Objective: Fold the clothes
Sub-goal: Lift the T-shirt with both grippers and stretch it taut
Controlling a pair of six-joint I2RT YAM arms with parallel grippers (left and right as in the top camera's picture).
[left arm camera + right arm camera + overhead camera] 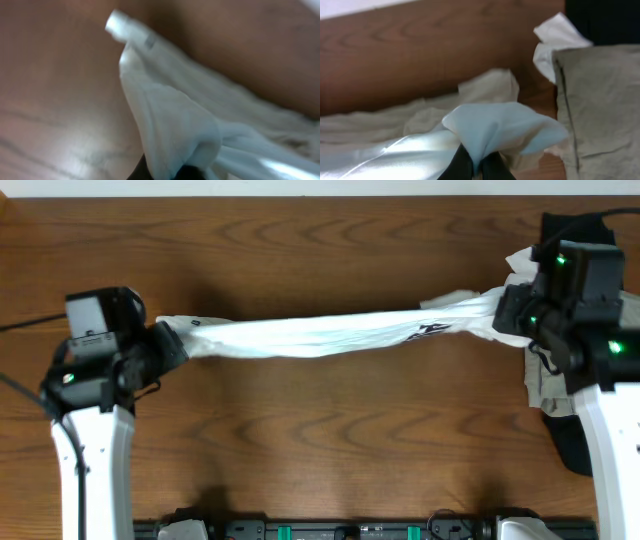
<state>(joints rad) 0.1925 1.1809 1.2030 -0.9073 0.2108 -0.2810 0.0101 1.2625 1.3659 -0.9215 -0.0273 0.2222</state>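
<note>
White T-shirt (320, 335) stretched into a rope across the wooden table (330, 440), left end pinched in the left gripper (168, 345), right end pinched in the right gripper (508, 312), grey-beige garment (600, 100) just beside that gripper

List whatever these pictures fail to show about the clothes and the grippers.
- White T-shirt: pulled into a rope in the overhead view, so sleeves and collar cannot be told apart.
- Its black print: too small to read.
- Left gripper: cut off by the bottom edge of the blurred left wrist view.
- Grey-beige garment and black garment: cut by the right wrist view's edges, partly covered by the right arm overhead.
</note>
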